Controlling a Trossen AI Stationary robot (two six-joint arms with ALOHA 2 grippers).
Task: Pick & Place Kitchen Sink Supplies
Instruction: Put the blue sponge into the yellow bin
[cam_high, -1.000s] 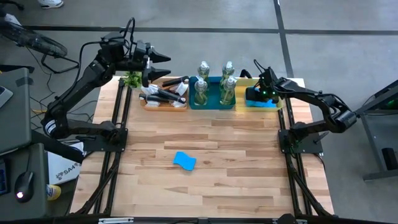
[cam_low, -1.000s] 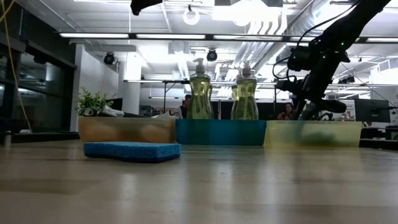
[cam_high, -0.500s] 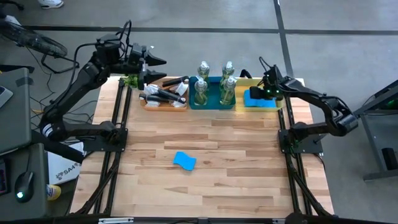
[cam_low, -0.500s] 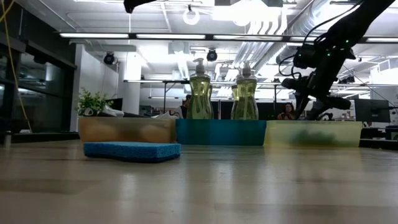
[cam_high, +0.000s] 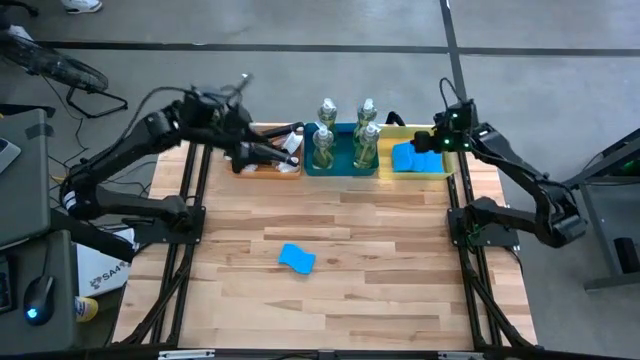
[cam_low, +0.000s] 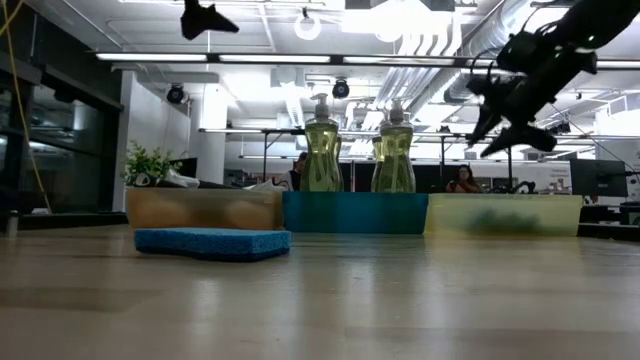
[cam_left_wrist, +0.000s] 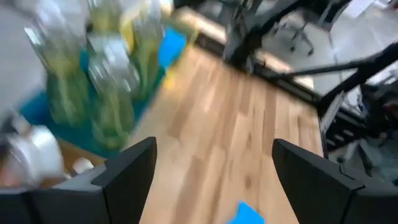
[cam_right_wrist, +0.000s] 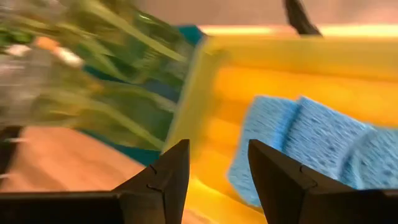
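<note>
right gripper raised with jaws parted and empty, blue sponges seen in the yellow tray just below, left gripper held wide open, nothing gripped, single sponge left on the counter

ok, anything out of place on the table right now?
One bright blue rectangular sponge lies alone mid-table on the bare wood, while the other blue sponges sit in the yellow tray at the back. Nothing looks spilled or tipped.
</note>
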